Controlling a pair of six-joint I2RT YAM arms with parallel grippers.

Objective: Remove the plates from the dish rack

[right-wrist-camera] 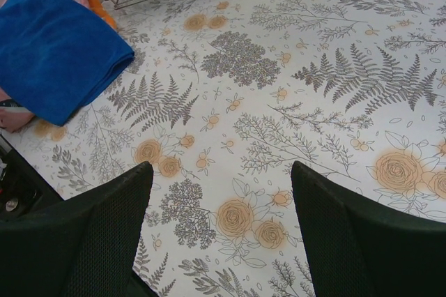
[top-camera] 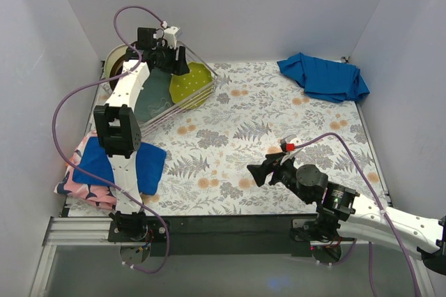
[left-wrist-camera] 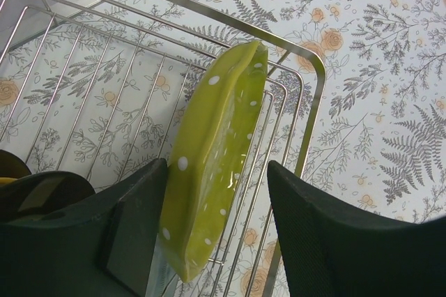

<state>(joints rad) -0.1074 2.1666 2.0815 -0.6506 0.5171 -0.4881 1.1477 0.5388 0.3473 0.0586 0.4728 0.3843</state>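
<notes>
The wire dish rack stands at the back left of the table. A lime-green dotted plate stands on edge at its right end, with a grey-teal plate beside it. My left gripper reaches down into the rack. In the left wrist view the lime plate stands between the open jaws of the left gripper: the left finger touches it and the right finger is apart from it. My right gripper hovers open over the bare table, holding nothing.
A folded blue cloth lies at the near left over a pink cloth; an orange edge shows beside it. Another blue cloth is bunched at the back right. A pale plate leans at the rack's far-left end.
</notes>
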